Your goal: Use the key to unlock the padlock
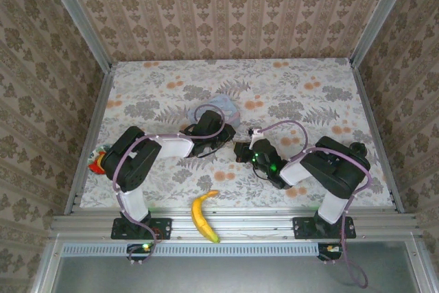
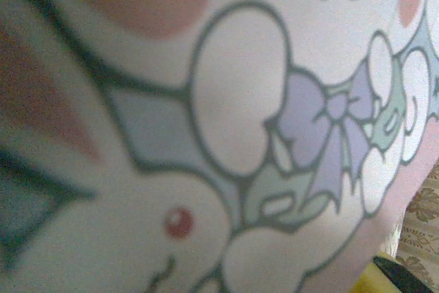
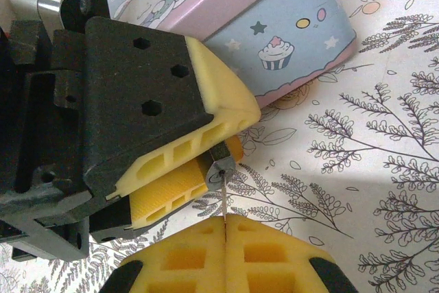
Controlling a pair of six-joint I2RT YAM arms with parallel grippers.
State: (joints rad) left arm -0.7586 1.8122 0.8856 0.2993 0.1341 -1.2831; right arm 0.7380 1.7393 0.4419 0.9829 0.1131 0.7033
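Note:
In the right wrist view the small dark padlock [image 3: 221, 165] is clamped between the yellow fingers [image 3: 171, 184] of my left gripper [image 3: 230, 149], its silvery keyhole face turned toward me. My right gripper [image 3: 226, 228] is shut on the thin silvery key [image 3: 225, 200]. The blade sticks straight up from the closed pads and its tip sits at the keyhole. From above, the left gripper [image 1: 223, 135] and right gripper [image 1: 241, 149] meet nose to nose at the table's middle. The left wrist view is pressed close against the tin's cartoon-printed lid [image 2: 233, 114].
The pale blue tin [image 3: 274, 39] lies just behind the left gripper, also seen as the tin [image 1: 218, 106] from above. A banana [image 1: 203, 215] lies at the near edge between the arm bases. A small red and yellow object [image 1: 98, 162] sits at the left edge.

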